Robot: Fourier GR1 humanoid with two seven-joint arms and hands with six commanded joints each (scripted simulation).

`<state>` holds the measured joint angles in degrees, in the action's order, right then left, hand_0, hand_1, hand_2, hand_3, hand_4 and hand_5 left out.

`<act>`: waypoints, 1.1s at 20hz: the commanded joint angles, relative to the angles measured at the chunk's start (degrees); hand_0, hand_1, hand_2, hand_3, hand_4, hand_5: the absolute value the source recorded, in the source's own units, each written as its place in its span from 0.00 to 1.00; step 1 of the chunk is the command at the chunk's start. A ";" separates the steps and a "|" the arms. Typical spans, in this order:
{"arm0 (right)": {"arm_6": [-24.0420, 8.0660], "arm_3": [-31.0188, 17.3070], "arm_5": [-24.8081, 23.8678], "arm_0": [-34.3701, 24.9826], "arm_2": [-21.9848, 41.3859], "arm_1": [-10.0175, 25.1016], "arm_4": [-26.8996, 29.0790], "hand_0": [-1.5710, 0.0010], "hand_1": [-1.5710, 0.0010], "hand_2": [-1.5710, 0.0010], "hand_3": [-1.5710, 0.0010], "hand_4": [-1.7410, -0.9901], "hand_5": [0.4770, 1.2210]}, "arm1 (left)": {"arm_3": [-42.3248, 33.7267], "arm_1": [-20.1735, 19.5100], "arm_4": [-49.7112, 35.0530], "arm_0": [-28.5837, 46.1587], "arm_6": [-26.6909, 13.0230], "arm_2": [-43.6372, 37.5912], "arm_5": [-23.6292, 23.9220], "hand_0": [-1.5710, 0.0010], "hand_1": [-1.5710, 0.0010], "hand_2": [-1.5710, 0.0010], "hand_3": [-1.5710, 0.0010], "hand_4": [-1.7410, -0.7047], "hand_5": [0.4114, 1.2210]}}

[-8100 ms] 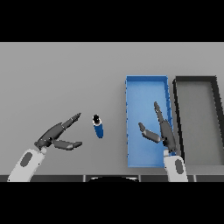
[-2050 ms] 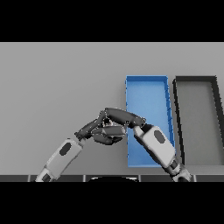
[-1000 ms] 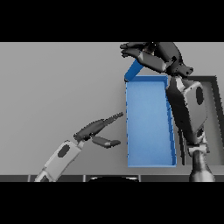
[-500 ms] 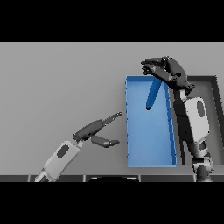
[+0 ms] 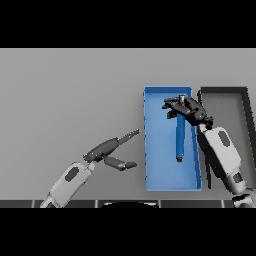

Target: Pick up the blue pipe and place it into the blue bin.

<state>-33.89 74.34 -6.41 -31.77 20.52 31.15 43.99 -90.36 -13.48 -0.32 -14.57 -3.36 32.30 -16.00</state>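
**Pipe over the bin, top end in the right hand**

The pipe (image 5: pixel 179 140) is a slim blue rod with a darker tip, hanging lengthwise below the right hand (image 5: pixel 186 109), over the blue bin (image 5: pixel 149 150). Its upper end sticks out just above the fingers, which curl round it. Whether its lower tip touches the bin floor is unclear. The left hand (image 5: pixel 111 152) rests beside the bin, fingers straight, thumb apart.
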 commanded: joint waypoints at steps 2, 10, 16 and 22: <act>-0.65 -2.18 -3.32 -2.00 5.54 3.03 6.25 0.33 0.41 0.43 0.54 0.38 0.92 | 0.20 0.19 -0.09 -0.58 -0.59 -0.31 0.29 1.00 1.00 1.00 1.00 0.83 0.05; -1.06 -4.65 -1.37 -6.68 21.01 8.92 9.73 0.89 0.90 0.90 0.92 0.79 0.55 | 0.46 0.19 -0.21 -0.66 -0.85 -0.45 0.41 1.00 1.00 1.00 1.00 0.82 0.05; -0.50 -7.22 0.10 -8.06 25.12 8.97 3.23 0.97 0.97 0.98 0.98 0.82 0.32 | 1.05 0.78 -0.32 -0.84 -0.90 -0.36 0.36 1.00 1.00 1.00 1.00 0.80 0.06; 0.58 -6.94 0.44 -7.78 24.74 8.95 3.73 0.99 0.99 0.99 0.99 0.81 0.27 | 1.43 1.04 -0.72 -1.09 -0.46 -0.66 0.30 1.00 1.00 1.00 1.00 0.79 0.07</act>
<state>-33.35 67.39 -5.96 -39.54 45.26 40.09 47.72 -88.93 -12.43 -1.04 -15.67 -3.82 31.64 -15.69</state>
